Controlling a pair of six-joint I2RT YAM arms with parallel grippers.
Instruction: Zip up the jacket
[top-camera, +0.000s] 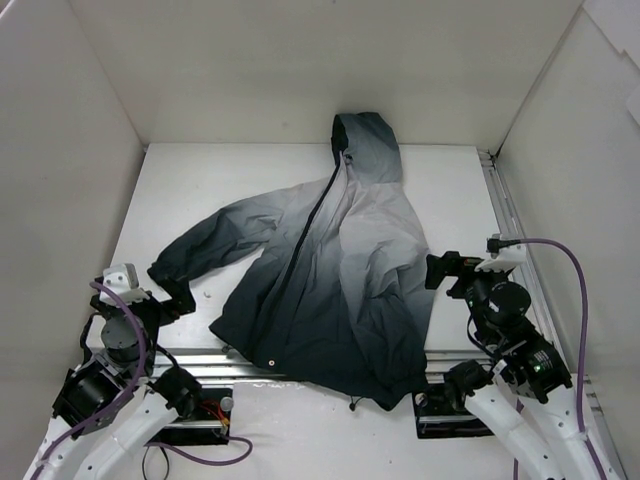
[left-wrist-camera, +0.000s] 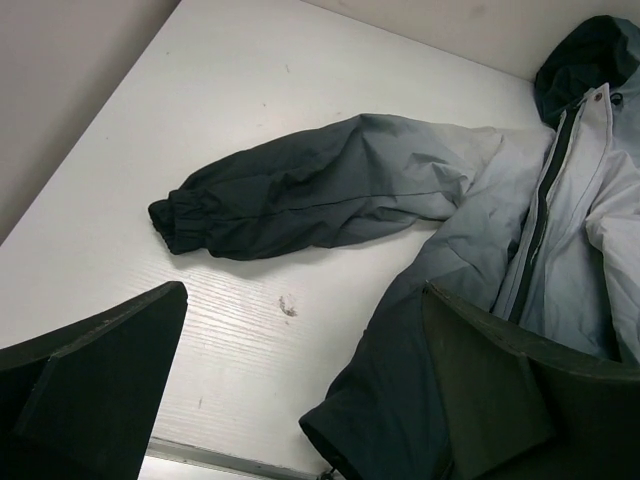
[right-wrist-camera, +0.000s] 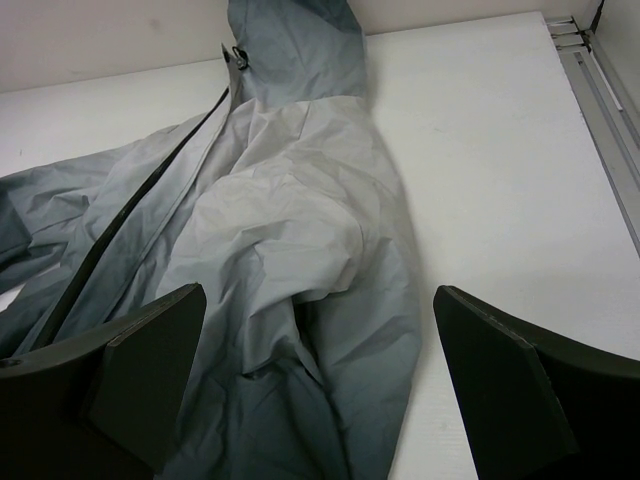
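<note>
left hand (left-wrist-camera: 305, 300), right hand (right-wrist-camera: 320, 295) gape wide beside jacket (top-camera: 340, 280).

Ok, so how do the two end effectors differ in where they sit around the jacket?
The left end effector sits beside the outstretched sleeve's dark cuff; the right end effector sits at the opposite edge of the jacket. In the wrist views, the left one faces mostly charcoal fabric, the right one mostly light grey. Both are open, holding nothing.

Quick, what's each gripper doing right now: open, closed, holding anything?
Left gripper: open, holding nothing.
Right gripper: open, holding nothing.
</note>
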